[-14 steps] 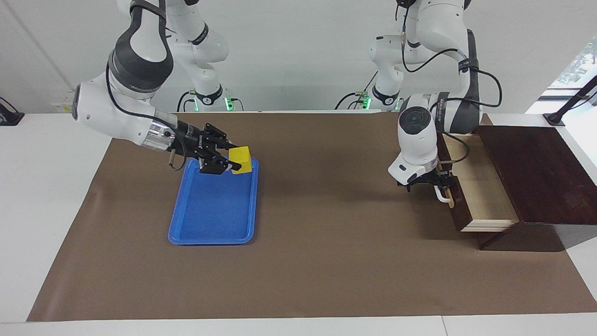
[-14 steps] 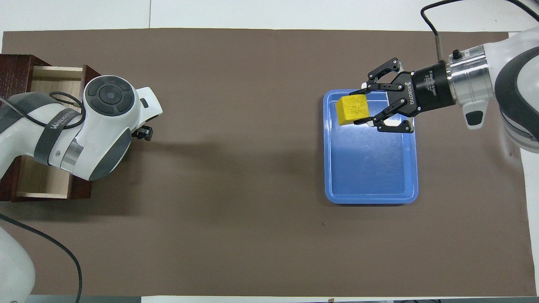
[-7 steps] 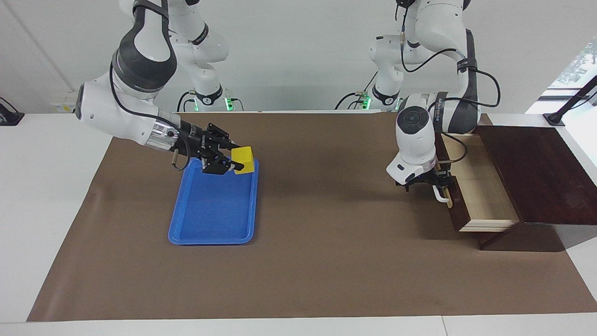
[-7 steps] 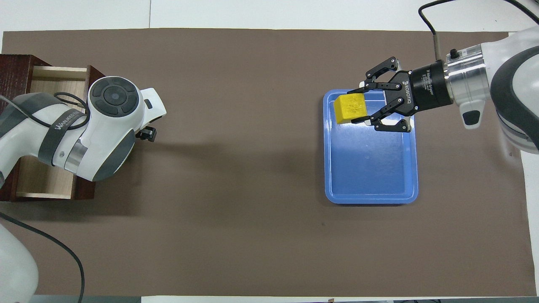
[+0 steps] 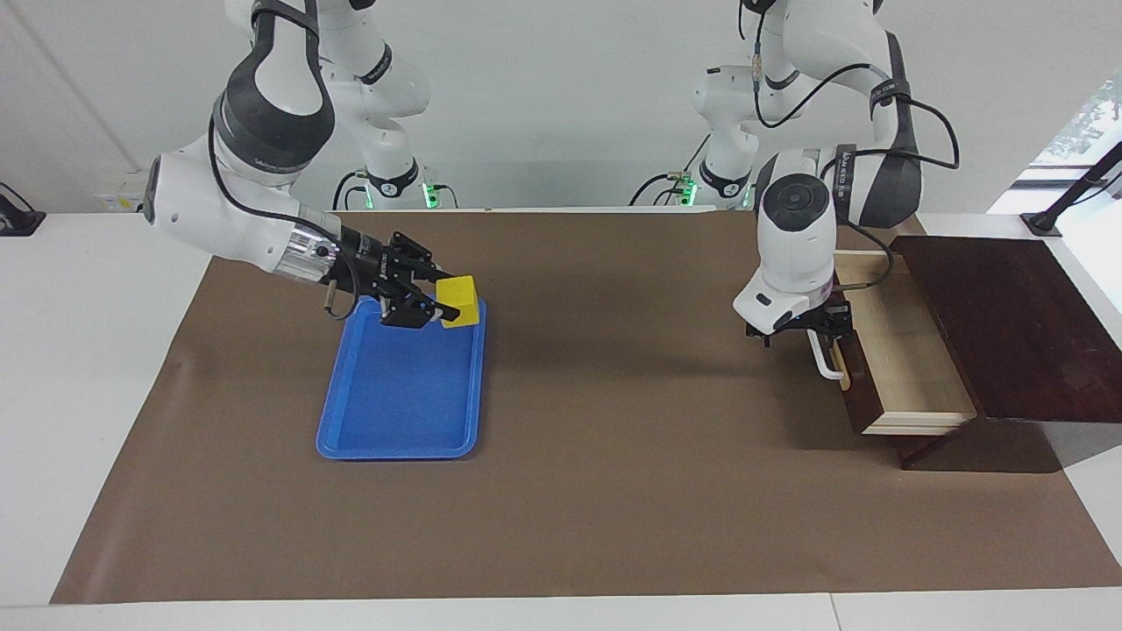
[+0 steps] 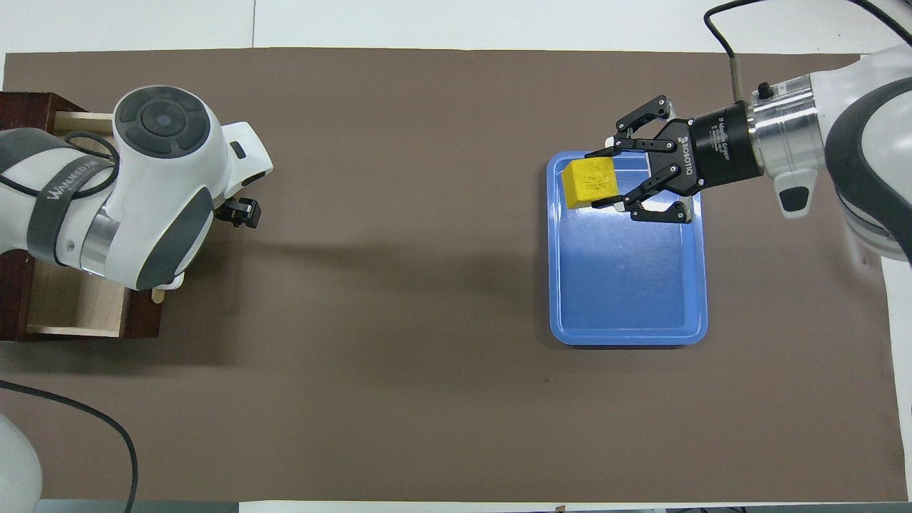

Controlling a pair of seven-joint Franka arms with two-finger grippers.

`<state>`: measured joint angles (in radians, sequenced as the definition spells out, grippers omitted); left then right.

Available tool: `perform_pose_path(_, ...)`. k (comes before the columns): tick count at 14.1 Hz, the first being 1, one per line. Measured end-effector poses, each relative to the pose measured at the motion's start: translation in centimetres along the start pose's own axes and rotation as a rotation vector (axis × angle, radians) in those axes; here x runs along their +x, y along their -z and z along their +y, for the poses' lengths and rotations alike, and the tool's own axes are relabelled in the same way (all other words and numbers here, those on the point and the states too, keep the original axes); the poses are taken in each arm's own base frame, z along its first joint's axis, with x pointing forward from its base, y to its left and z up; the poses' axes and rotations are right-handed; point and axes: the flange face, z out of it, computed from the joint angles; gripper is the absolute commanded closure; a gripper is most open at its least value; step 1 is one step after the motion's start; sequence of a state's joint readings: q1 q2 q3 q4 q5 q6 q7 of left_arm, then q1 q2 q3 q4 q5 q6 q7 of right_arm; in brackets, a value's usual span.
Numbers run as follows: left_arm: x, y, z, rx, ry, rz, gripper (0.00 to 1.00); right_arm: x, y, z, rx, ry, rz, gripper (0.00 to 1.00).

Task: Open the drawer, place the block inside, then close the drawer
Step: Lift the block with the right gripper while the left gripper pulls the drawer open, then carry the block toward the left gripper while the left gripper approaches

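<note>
The yellow block [image 5: 459, 301] [image 6: 588, 184] hangs high above one short end of the blue tray [image 5: 394, 394] [image 6: 627, 285], with my right gripper [image 5: 441, 296] [image 6: 595, 179] shut on it from the side. The dark wooden drawer [image 5: 903, 350] [image 6: 71, 306] stands pulled out at the left arm's end of the table, and its pale inside shows nothing in it. My left gripper [image 5: 802, 329] [image 6: 239, 212] is open, just above the drawer's front by the upper end of the white handle [image 5: 822, 359], with nothing in it. In the overhead view the left arm covers most of the drawer.
The drawer belongs to a dark wooden box [image 5: 1008, 324] at the table's edge. A brown mat [image 5: 614, 491] covers the table, and a wide bare stretch of it lies between tray and drawer.
My left arm has lifted and swung a little away from the robots, off the handle; the drawer stays where it was. The right gripper still holds the block over the tray's end.
</note>
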<state>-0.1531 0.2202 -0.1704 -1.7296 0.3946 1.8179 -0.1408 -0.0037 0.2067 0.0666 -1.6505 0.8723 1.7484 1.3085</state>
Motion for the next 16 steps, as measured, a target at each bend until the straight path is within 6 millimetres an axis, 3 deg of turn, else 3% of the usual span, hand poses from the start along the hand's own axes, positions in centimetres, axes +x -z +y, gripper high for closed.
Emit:
perform_pose_path(5, -0.3, 7.0, -1.9, -0.162, 0.127, -0.02, 0.0, -1.6, -1.7, -0.4, 0.026, -0.027, 0.013, 1.0)
perform_pose_path(8, -0.3, 10.2, -1.8, -0.275, 0.422, -0.027, 0.0, -3.9, -4.2, -0.6, 0.041, -0.046, 0.023, 1.0)
perform_pose_path(11, -0.3, 12.7, 0.2, -0.382, 0.806, -0.096, 0.0, -5.6, -5.9, -0.5, 0.053, -0.061, 0.028, 1.0)
perform_pose_path(16, -0.1, 15.3, 4.6, -0.407, 1.42, -0.215, 0.0, -8.8, -9.0, -0.2, 0.076, -0.088, 0.032, 1.0)
